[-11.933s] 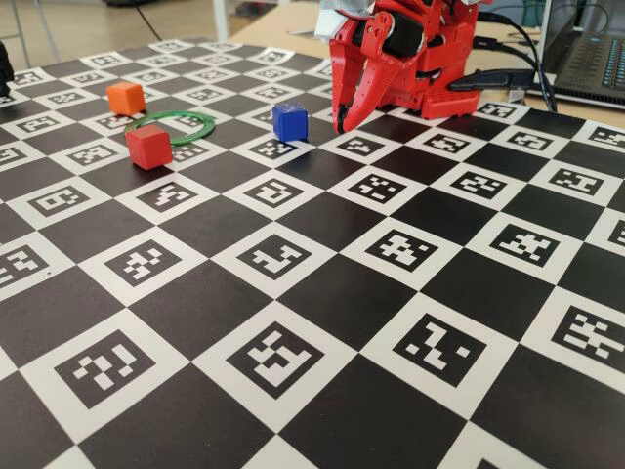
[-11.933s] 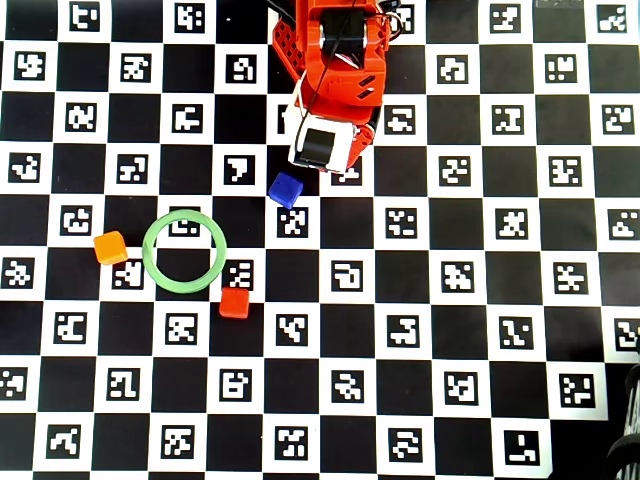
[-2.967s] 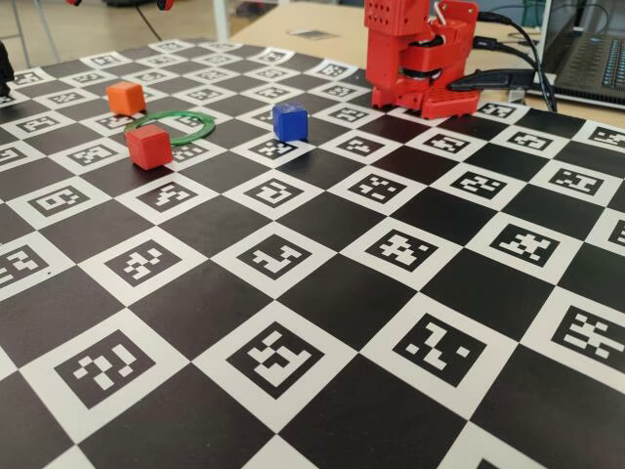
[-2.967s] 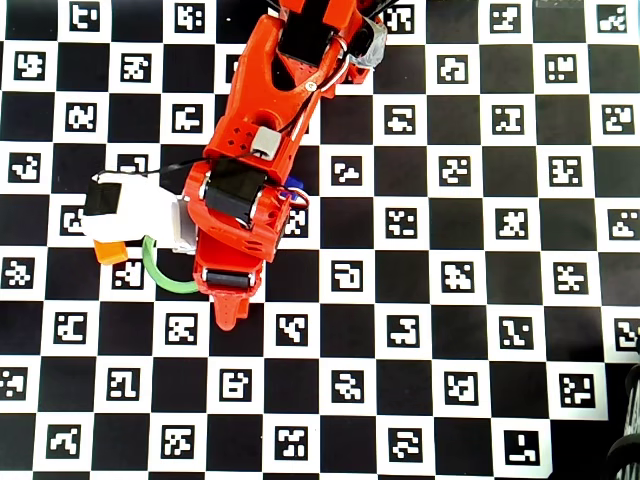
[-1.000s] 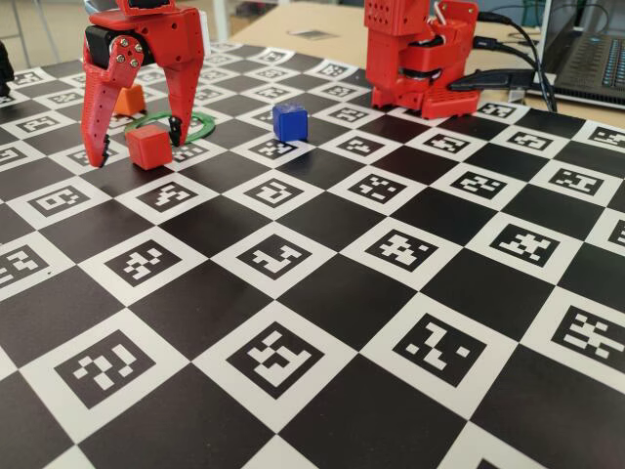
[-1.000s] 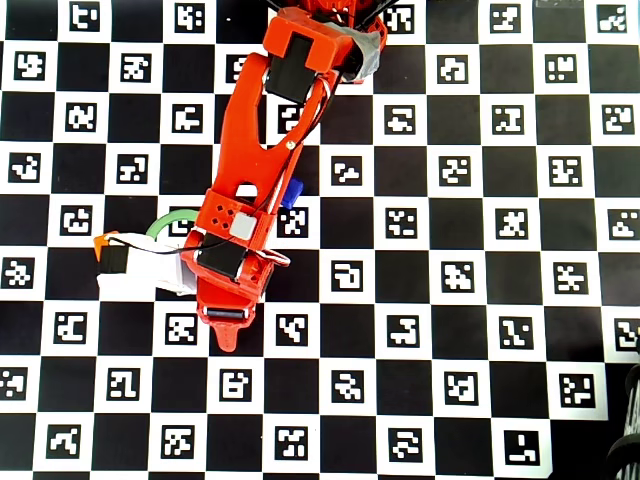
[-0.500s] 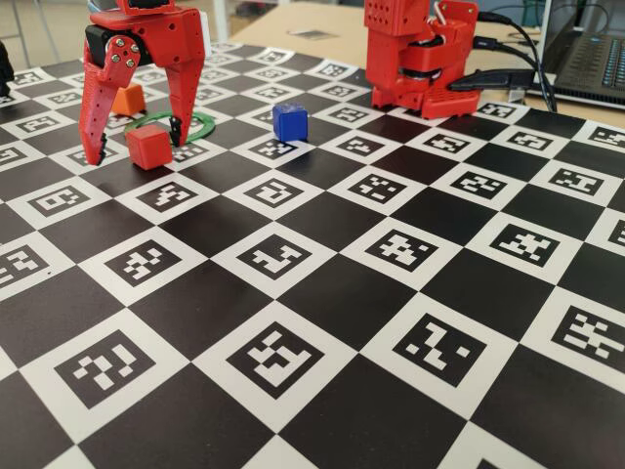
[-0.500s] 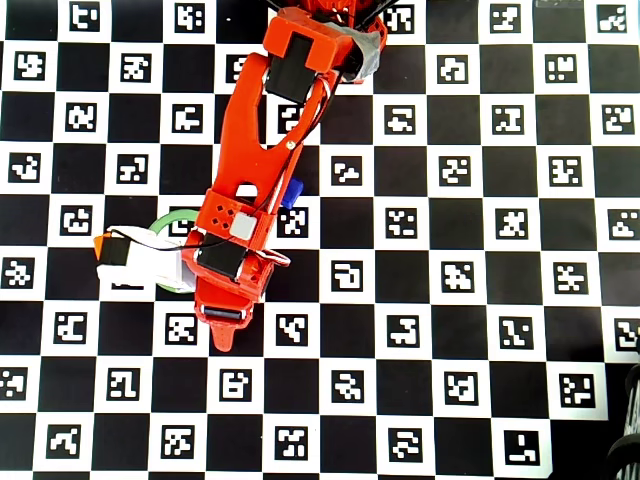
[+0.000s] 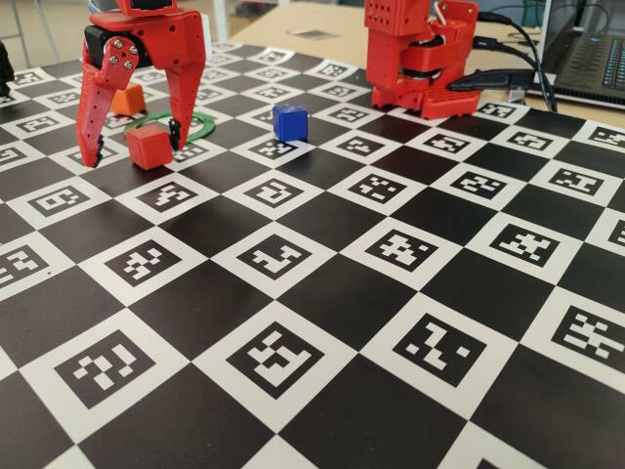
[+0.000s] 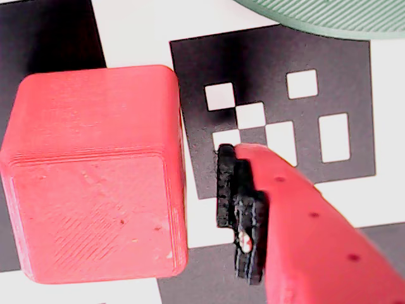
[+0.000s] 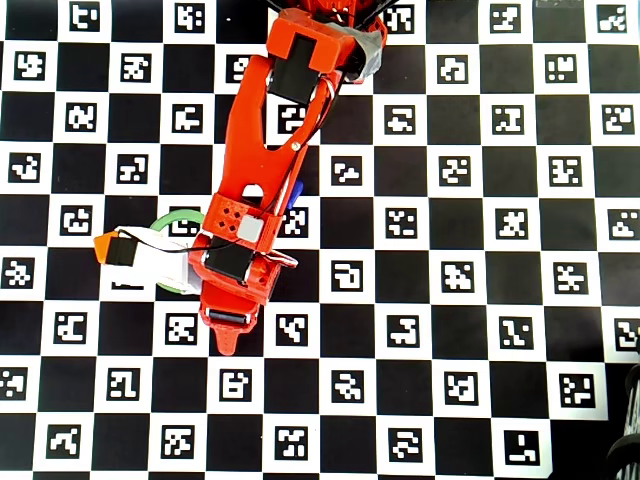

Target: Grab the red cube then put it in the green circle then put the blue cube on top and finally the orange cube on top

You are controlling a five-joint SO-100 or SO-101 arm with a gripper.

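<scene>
The red cube [image 9: 148,147] sits on the board just in front of the green circle [image 9: 200,125]. My gripper [image 9: 134,149] is open and lowered astride it, one finger on each side, both apart from it. In the wrist view the red cube [image 10: 95,183] fills the left. One finger [image 10: 285,234] with its black pad [image 10: 237,202] stands right of it with a gap between, and the green circle [image 10: 316,12] shows at the top. The orange cube [image 9: 127,98] lies behind the gripper. The blue cube [image 9: 290,122] stands off to the right. From overhead the arm hides the red cube.
The arm's red base [image 9: 420,59] stands at the back of the checkered marker board [image 9: 322,293]. A laptop [image 9: 596,59] and cables lie behind it on the right. From overhead the orange cube [image 11: 103,243] and part of the green circle [image 11: 175,217] show left of the arm.
The open gripper has shifted slightly left in the fixed view and sunk a little around the red cube. No cube has moved.
</scene>
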